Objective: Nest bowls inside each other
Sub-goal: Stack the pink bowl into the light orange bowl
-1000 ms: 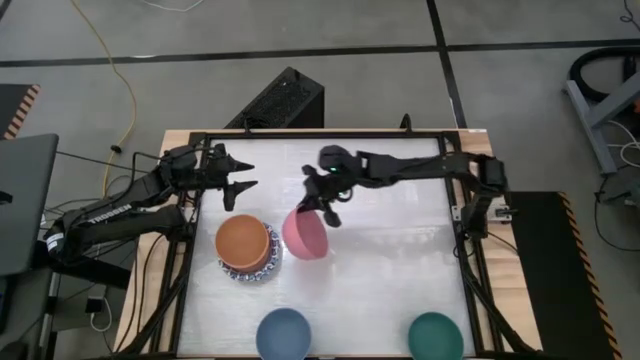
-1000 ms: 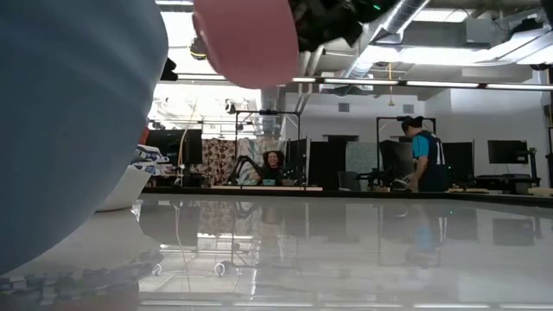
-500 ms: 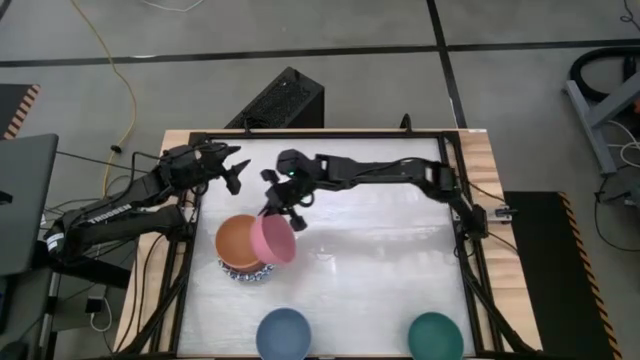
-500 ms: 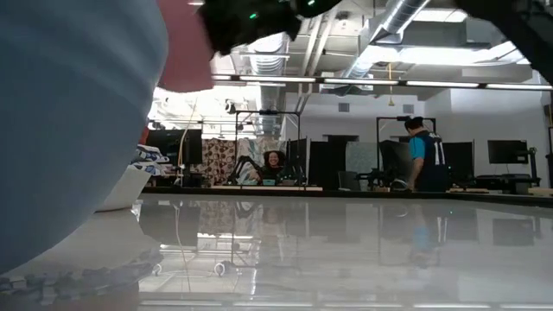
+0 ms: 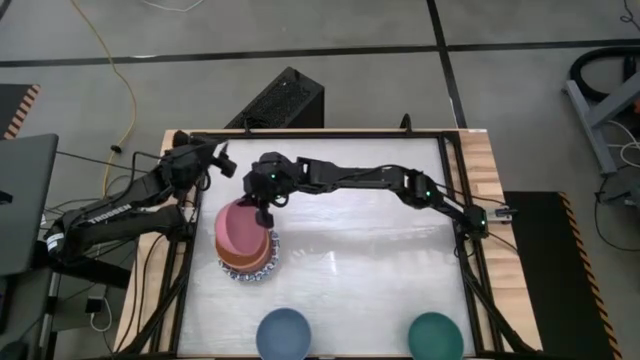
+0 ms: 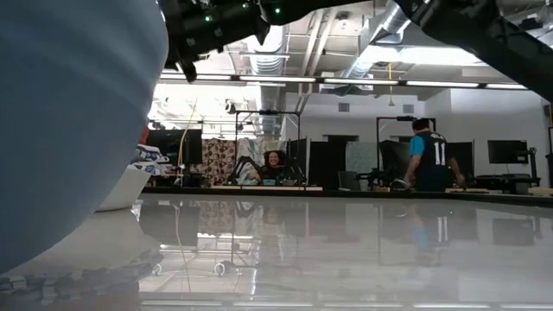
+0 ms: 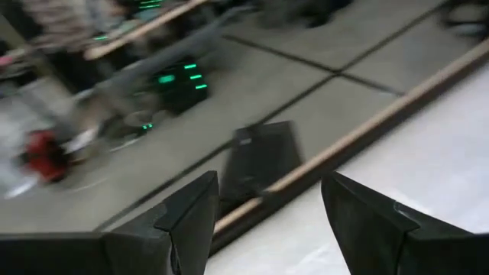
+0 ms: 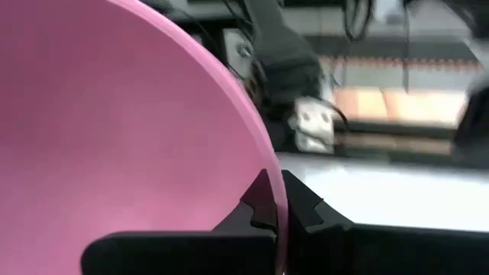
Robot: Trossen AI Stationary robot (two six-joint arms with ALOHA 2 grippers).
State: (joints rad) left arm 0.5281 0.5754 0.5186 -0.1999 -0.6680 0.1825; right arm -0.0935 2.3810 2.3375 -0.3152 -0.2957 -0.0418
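Note:
A pink bowl [image 5: 240, 228] hangs tilted over a stack near the table's left edge. The stack is an orange bowl [image 5: 243, 262] sitting in a white bowl with a blue-patterned rim [image 5: 256, 276]. My right gripper [image 5: 263, 207] is shut on the pink bowl [image 8: 114, 137]. Whether that bowl touches the orange one, I cannot tell. My left gripper [image 5: 222, 160] stands open beyond the stack at the far left, with nothing between its fingers [image 7: 191, 221]. A blue bowl [image 5: 284, 333] and a dark green bowl [image 5: 435, 336] sit at the near edge. My right gripper pinches the pink bowl's rim [image 8: 276, 200] on its far right side, one finger on each face of the wall. The fingers [image 8: 260, 200] come slanting down from the table's far right. The bowl hangs tilted, its opening up, over the orange bowl.
The blue bowl [image 6: 69, 112] fills the left of the low view and hides the stack there. A black box [image 5: 278, 100] stands past the far edge. The table's middle and right [image 5: 380, 260] are bare. People are in the room behind.
My right gripper has carried the pink bowl from the table's middle toward the left edge, and it now hangs over the orange bowl. My left gripper has turned its wrist away toward the far left and stayed open.

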